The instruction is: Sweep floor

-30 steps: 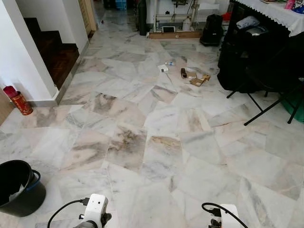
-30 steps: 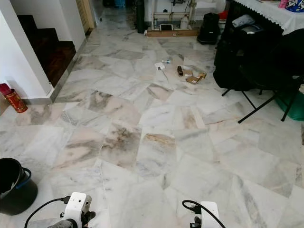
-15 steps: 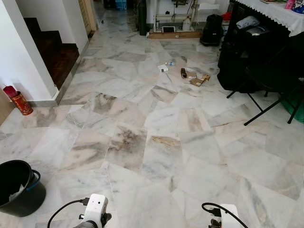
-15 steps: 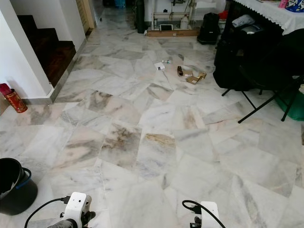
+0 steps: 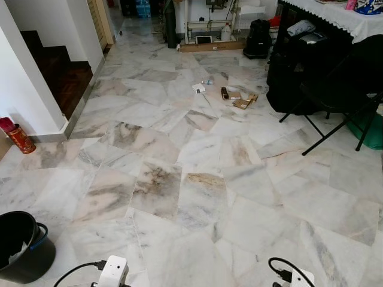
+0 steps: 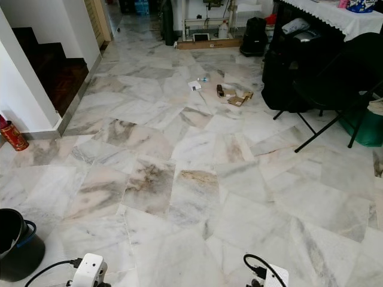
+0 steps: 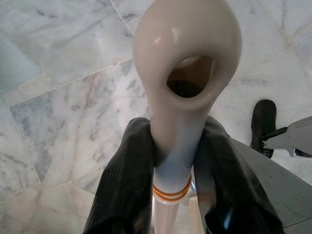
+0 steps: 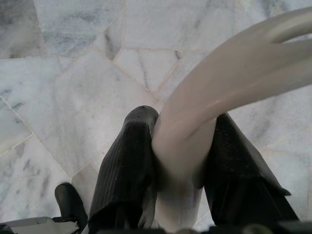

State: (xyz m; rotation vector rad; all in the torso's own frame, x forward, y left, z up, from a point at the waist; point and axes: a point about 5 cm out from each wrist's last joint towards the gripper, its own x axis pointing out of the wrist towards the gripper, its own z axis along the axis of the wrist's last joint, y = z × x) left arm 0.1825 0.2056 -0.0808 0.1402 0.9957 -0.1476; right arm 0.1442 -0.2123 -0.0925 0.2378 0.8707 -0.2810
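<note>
In the left wrist view my left gripper (image 7: 170, 146) is shut on a white plastic handle (image 7: 187, 63) with a hanging hole at its end and orange rings lower down. In the right wrist view my right gripper (image 8: 178, 146) is shut on a curved white handle (image 8: 234, 73). What either handle belongs to is hidden. Both are held over the marble floor (image 5: 197, 191). Far ahead lie litter scraps (image 5: 239, 98) of brown cardboard and white paper. My two wrists (image 5: 112, 274) (image 5: 296, 278) show at the bottom edge of the head view.
A black bucket (image 5: 21, 245) stands at my near left. A red can (image 5: 18, 136) sits by the white wall and the dark stairs (image 5: 57, 69). On the right are a black folding chair (image 5: 341, 95), dark bags under a table (image 5: 317, 12), and a green bin (image 5: 374, 128).
The whole view has shifted a little, so the camera has moved; my wrists sit lower in the picture. The litter and bucket lie as before.
</note>
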